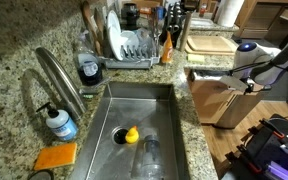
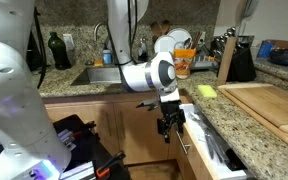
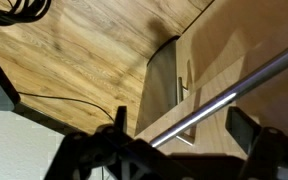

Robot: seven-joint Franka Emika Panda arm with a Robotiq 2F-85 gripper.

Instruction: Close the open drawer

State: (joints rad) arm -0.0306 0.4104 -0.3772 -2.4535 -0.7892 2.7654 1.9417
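The drawer (image 2: 210, 150) stands pulled out from the cabinets under the granite counter, with tan wooden sides and dark and grey utensils inside. It also shows in an exterior view (image 1: 212, 97) to the right of the sink. My gripper (image 2: 169, 126) hangs just in front of the drawer's front, pointing down. In the wrist view my gripper (image 3: 182, 127) is open. The drawer's steel bar handle (image 3: 216, 93) runs diagonally between the two fingers, in front of the tan drawer front (image 3: 246, 52). I see no finger touching the bar.
The steel sink (image 1: 169, 95) holds a yellow duck (image 1: 130, 134) and a clear bottle. A dish rack (image 1: 129, 50) stands behind it. A cutting board (image 2: 269, 103) lies on the counter above the drawer. Black gear (image 2: 84, 150) sits on the floor by the cabinets.
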